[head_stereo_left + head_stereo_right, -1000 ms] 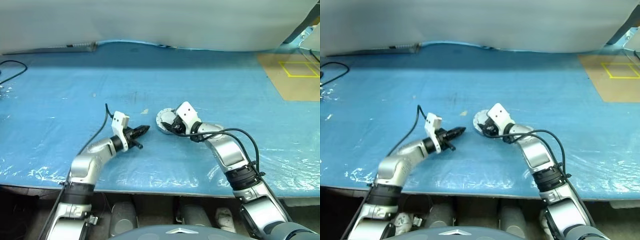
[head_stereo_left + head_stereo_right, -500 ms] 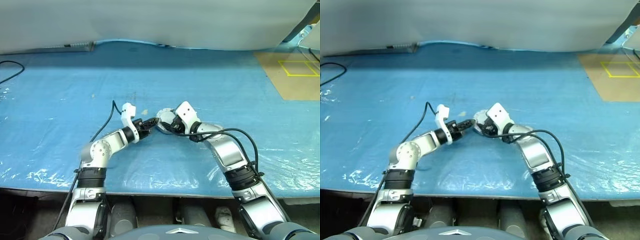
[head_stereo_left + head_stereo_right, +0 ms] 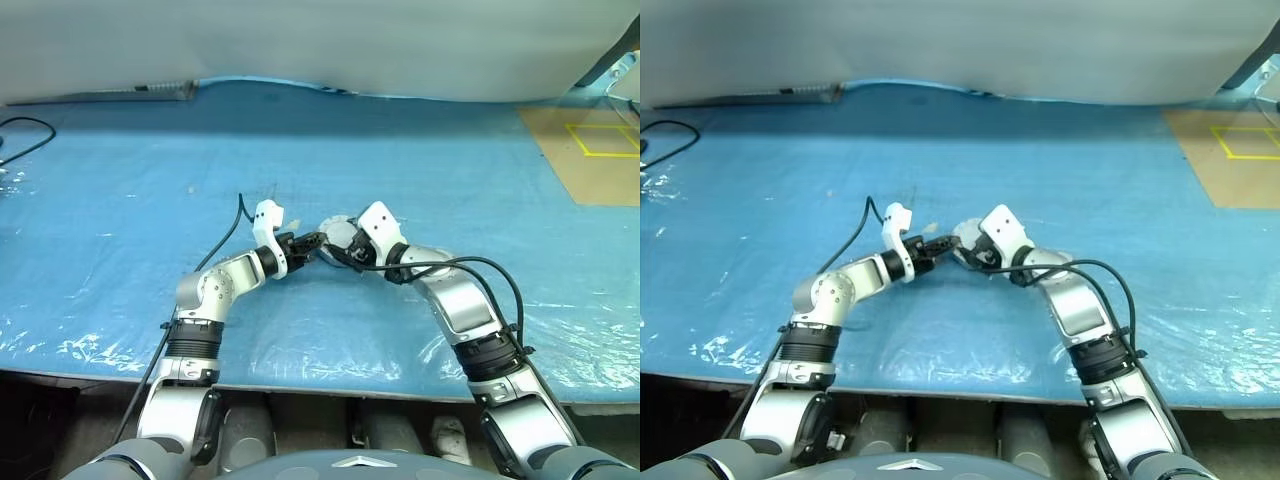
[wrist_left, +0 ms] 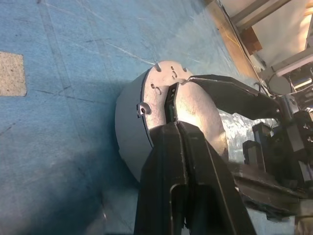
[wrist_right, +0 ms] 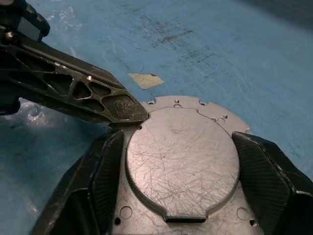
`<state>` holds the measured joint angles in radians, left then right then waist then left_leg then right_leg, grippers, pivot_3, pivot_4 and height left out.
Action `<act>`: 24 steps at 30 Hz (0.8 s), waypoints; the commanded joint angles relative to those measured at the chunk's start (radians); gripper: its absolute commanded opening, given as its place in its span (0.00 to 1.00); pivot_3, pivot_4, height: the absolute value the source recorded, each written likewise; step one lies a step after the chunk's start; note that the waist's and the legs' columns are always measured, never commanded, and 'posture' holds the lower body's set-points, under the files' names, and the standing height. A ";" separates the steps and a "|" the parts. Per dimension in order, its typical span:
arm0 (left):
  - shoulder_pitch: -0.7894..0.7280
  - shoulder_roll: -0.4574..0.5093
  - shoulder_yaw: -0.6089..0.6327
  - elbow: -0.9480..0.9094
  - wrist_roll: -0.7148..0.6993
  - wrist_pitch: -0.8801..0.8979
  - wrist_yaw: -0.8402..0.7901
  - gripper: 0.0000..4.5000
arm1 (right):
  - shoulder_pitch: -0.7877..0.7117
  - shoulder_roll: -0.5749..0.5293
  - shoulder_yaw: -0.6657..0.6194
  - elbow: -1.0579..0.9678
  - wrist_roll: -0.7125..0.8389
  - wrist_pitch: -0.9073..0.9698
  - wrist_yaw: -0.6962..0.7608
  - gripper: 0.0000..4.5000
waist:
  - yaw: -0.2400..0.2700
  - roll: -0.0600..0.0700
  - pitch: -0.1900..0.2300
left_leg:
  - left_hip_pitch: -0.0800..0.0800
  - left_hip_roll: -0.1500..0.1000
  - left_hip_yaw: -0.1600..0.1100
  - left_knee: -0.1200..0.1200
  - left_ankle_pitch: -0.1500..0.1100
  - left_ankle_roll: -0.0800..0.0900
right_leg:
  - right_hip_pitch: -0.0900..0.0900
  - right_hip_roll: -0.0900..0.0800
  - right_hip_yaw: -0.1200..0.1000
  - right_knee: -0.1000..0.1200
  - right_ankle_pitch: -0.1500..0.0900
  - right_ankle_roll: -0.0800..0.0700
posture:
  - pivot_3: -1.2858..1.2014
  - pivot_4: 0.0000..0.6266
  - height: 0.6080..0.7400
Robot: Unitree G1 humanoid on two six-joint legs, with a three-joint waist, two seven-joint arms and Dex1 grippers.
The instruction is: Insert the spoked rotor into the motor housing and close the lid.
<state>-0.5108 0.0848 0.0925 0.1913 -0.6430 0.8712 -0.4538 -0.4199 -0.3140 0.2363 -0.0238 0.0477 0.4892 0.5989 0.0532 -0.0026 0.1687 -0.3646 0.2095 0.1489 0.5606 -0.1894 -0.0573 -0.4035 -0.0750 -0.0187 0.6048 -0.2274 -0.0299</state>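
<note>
Found the housing (image 5: 183,156) lying flat near the middle of the blue table (image 3: 450,180), plain scratched plate facing up. Could not tell from that face whether the lid was seated.

Noted the left gripper (image 3: 314,242) clenched on nothing, its joined tip pressed against the housing rim at about 8 o'clock. Noted the right gripper (image 3: 340,248) released, reaching in from 4 o'clock, its 2 fingers (image 5: 110,166) spread wide to either side of the plate. Could not confirm contact between either pad and the metal.

Risks judged from this position:

1. Sliding. Pushed further from 8 o'clock with nothing clamped, would skate across the slick sheet toward 2 o'clock and out from between the spread fingers.
2. Tilting. Pressed high on the rim instead of low, would tip on its far edge, leaving the right pads closing on a slanted part.
3. Collision. Left tip lay just beside the nearer right finger; closed carelessly, would pinch the tip instead of the rim.
4. Wrong face. Gripped as it lay, would offer no opening for the rotor.
</note>
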 commanded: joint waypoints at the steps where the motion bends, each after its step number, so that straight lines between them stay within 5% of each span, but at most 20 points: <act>1: -0.006 0.012 -0.020 0.021 0.026 0.013 -0.005 0.00 | 0.047 -0.013 0.015 -0.036 0.054 0.068 0.067 0.98 | 0.000 0.000 0.000 | 0.000 0.000 0.000 -0.001 0.000 0.000 | 0.000 0.000 0.000 0.000 0.000 0.000 | 0.52 0.24 1.00; 14: -0.020 0.011 -0.054 0.024 0.048 0.003 -0.070 0.00 | 0.067 -0.003 -0.174 -0.141 0.171 0.180 -0.008 0.98 | 0.003 0.000 0.000 | 0.000 0.000 0.000 -0.002 0.000 0.000 | -0.001 0.000 0.000 -0.001 0.000 0.000 | 0.52 0.24 1.00; 24: -0.010 0.008 -0.073 -0.004 0.049 0.009 -0.098 0.00 | -0.004 0.106 -0.389 -0.025 0.332 0.488 -0.167 0.98 | 0.020 0.000 0.000 | -0.001 -0.001 0.000 -0.002 0.000 0.000 | -0.002 0.000 0.000 0.000 0.000 0.000 | 0.52 0.24 1.00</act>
<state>-0.5324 0.0978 0.0434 0.2031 -0.5982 0.8690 -0.5416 -0.4212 -0.2180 -0.1150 -0.0620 0.3439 0.9132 0.4545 0.0733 -0.0022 0.1689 -0.3660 0.2087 0.1487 0.5586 -0.1892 -0.0576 -0.4057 -0.0753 -0.0191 0.6043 -0.2278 -0.0296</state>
